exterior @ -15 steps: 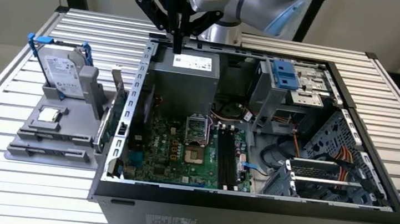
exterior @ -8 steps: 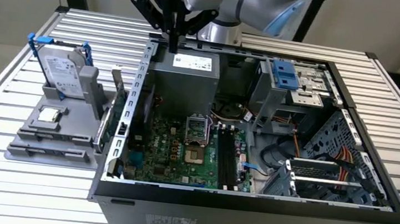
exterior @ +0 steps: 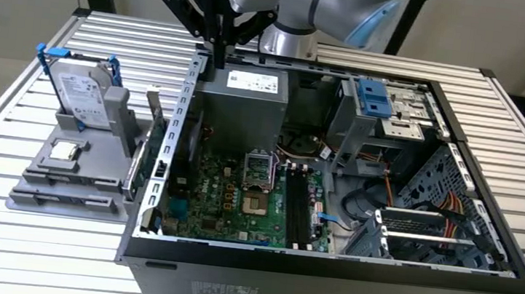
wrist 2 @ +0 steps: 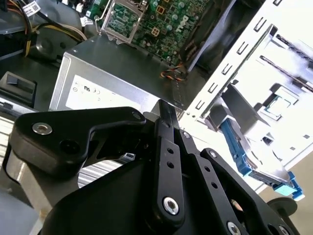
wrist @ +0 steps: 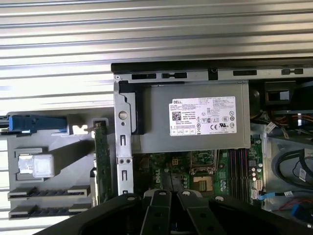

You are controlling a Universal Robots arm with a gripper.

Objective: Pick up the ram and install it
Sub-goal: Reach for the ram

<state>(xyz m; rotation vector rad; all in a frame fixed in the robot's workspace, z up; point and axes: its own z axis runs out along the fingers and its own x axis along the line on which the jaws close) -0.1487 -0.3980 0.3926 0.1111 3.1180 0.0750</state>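
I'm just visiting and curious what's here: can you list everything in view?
table: one, silver slats, under everything.
case: one, black, open, on the table.
motherboard: one, green, inside the case.
power supply: one, grey, at the case's far end.
cables: several, mixed colours, inside the case.
holder: one, grey, at the exterior view's left of the case.
hard drive: one, silver in blue frame, upright in the holder.
expansion card: one, green, on edge between holder and case.
ram: apparently one, dark, flat in a holder slot.
arm: one, silver and blue, behind the case.
gripper: one, black, shut and empty, above the power supply's end.
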